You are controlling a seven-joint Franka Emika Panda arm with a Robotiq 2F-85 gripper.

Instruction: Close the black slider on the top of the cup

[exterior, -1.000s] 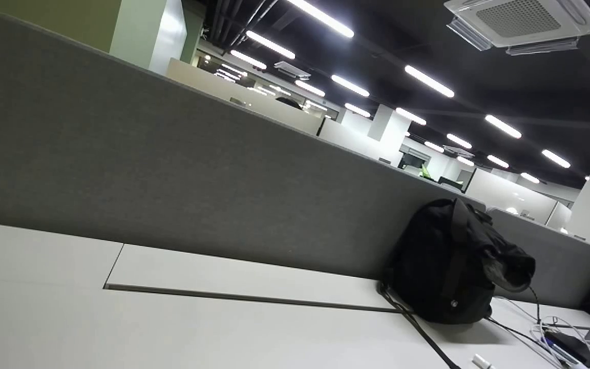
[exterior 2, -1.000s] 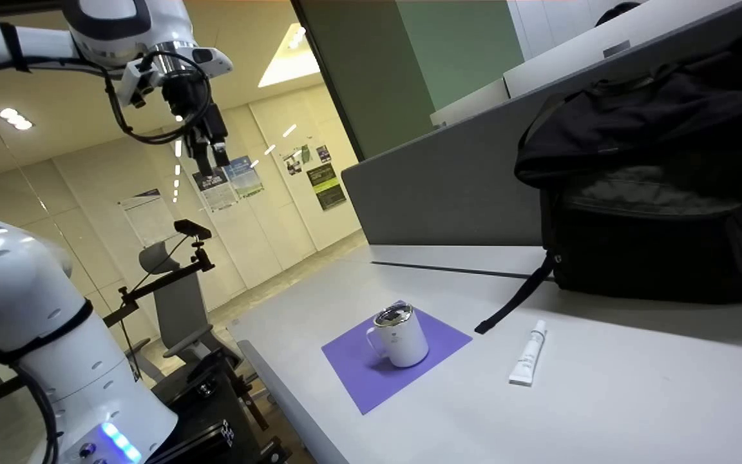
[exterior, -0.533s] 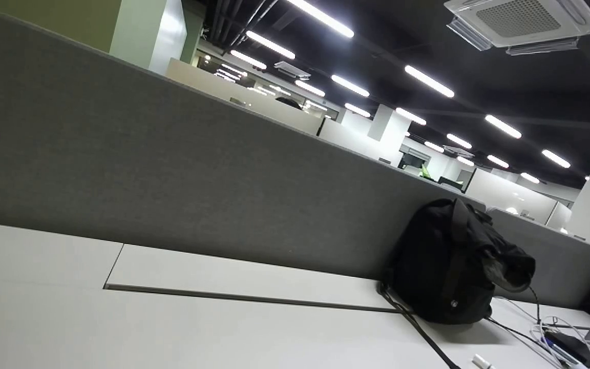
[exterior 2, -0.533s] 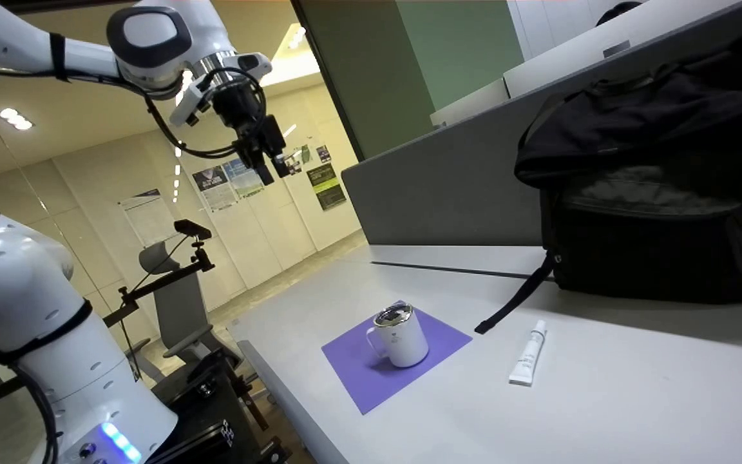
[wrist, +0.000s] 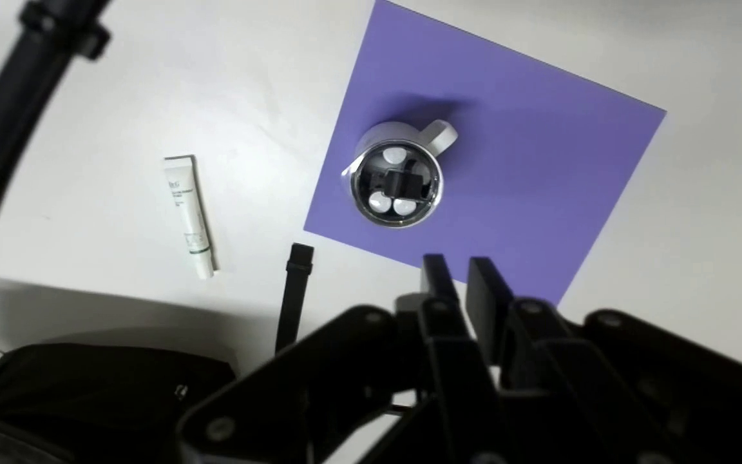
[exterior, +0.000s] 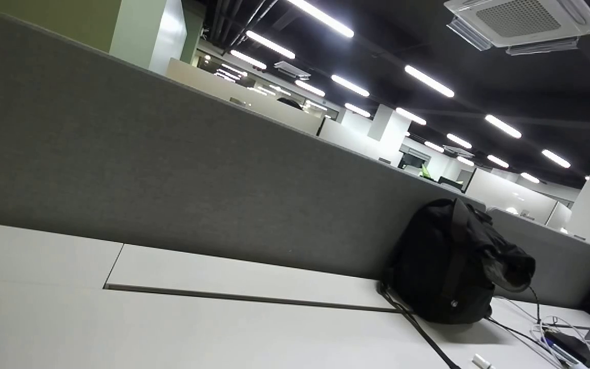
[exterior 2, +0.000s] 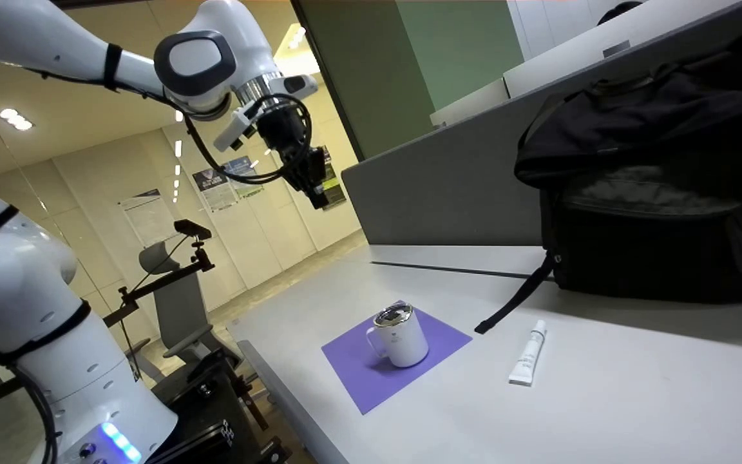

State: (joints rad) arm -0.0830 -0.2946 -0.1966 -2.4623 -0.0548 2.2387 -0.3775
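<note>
On the white table lies a purple sheet. Your empty pincer hangs high above, fingers narrowly apart. The cup stands upright on the sheet; best line up over the black slider on top, descend slowly, then push lightly.

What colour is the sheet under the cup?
The sheet is plain purple; it shows best in the wrist view.
</note>
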